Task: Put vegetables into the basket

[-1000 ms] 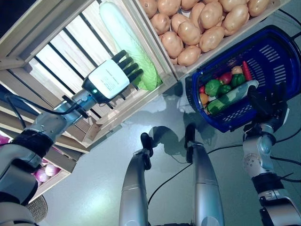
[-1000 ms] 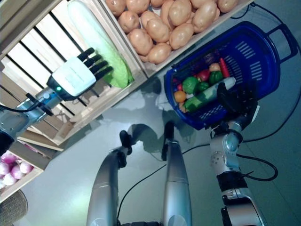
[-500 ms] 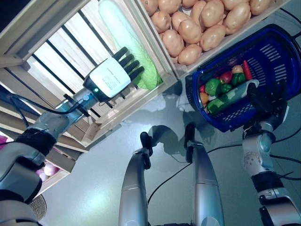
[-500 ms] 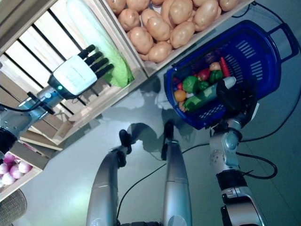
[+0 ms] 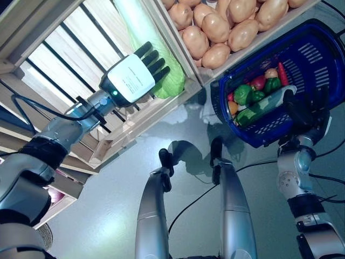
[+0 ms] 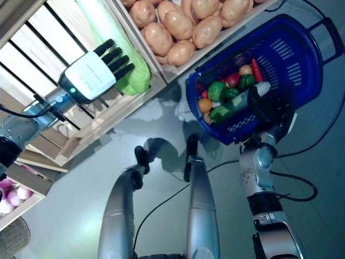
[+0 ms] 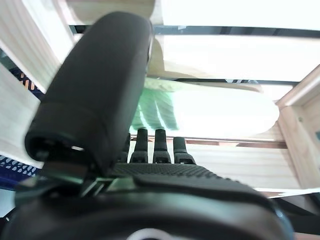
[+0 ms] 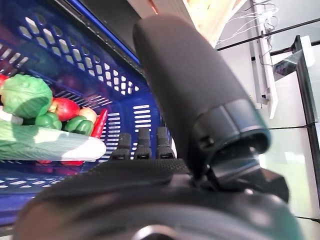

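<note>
A long pale cabbage (image 5: pixel 132 16) with a green end lies in a slatted wooden crate (image 5: pixel 64 70). My left hand (image 5: pixel 132 78), white-backed, reaches into that crate with straight fingers (image 5: pixel 153 56) lying over the cabbage's green end; in the left wrist view the cabbage (image 7: pixel 210 107) shows just past them. My right hand (image 5: pixel 307 110) is open at the near rim of the blue basket (image 5: pixel 323 59), held at the right. Inside the basket lie a green pepper (image 5: pixel 243 97), a long green-and-white vegetable (image 5: pixel 264 106), a red chili (image 5: pixel 282 76) and other produce.
A crate of potatoes (image 5: pixel 226 29) sits beside the cabbage crate, right above the basket. Lower on the left, a shelf holds purple onions (image 6: pixel 11 197). Grey floor lies below the shelves.
The whole view has shifted a little. My left hand has crept slightly further over the cabbage's green end. The right hand and basket keep their pose.
</note>
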